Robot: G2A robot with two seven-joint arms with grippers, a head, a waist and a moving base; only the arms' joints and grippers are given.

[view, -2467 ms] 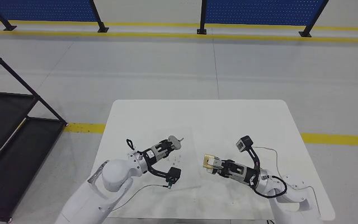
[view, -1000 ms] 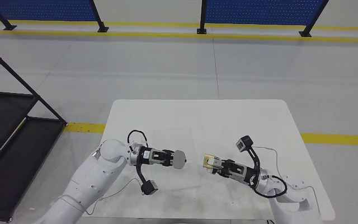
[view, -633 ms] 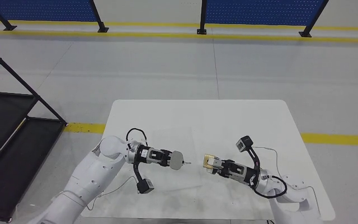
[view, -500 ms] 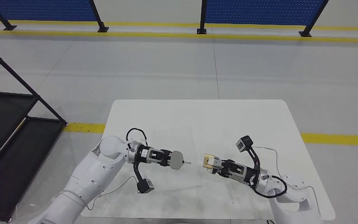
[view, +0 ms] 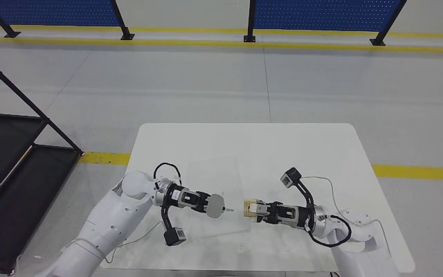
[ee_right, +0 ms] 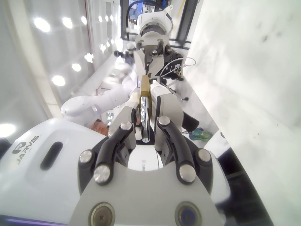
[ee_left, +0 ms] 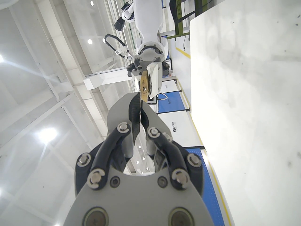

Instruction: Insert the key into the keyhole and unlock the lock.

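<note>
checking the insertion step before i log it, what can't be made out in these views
Shape of the key: left wrist view, the pads of the left claw cover all but a thin edge.
Whether the shackle is latched: right wrist view, seen edge-on inside the right claw.

One white rectangular table (view: 297,149), lower middle of the frame. And two grey-and-black robot grippers over it: there's the left gripper (view: 221,207), there's the right gripper (view: 257,209). One brass padlock (view: 249,206), just the one. One thin silver metal key (view: 231,210). Up along the top edge, two blue perforated barrier panels (view: 55,12). One black metal shelf rack (view: 28,163), left edge.
</note>
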